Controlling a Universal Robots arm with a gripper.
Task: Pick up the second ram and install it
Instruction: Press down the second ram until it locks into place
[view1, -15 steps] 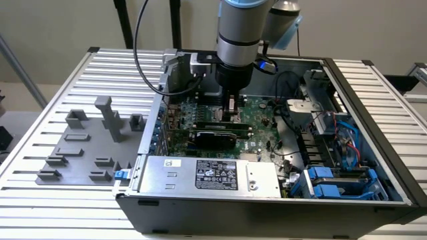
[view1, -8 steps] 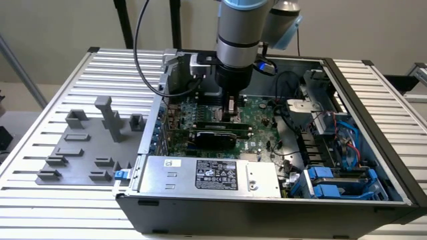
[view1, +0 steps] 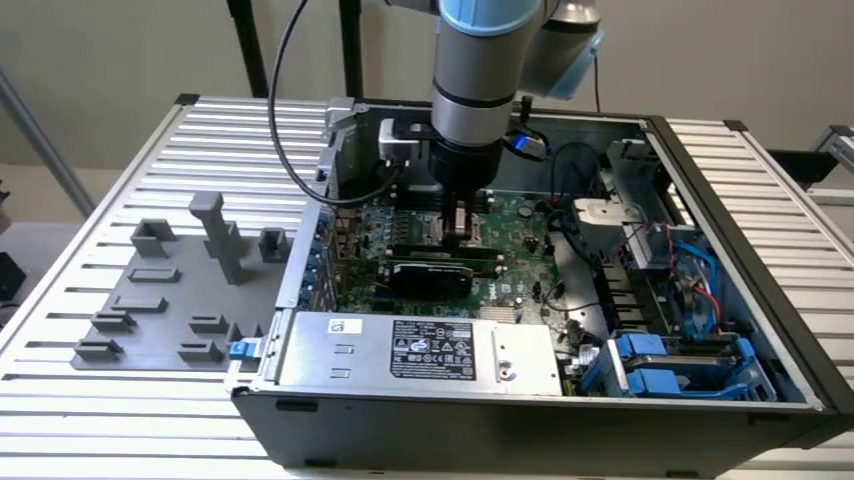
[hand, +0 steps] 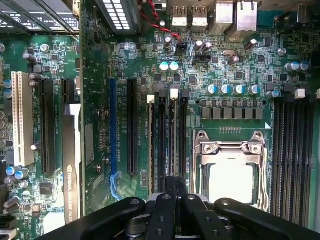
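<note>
Now the black two-fingered gripper (hand: 172, 197) hangs low inside the open dark computer case (view1: 534, 425), over the green motherboard's (hand: 225, 60) long black memory slots (hand: 167, 140). Whether its fingers are parted or closed, I cannot tell; grey plastic fixture blocks (view1: 180, 275) stand near the slatted metal table's (view1: 80, 420) edge.

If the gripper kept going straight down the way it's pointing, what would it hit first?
Most likely the black memory slots on the motherboard, next to the CPU socket. The gripper points straight down into the case above them. How far above is unclear, so take this as likely, not certain.

Robotics lab: slatted aluminium bench (view1: 107, 250), opened computer case (view1: 534, 420).
</note>
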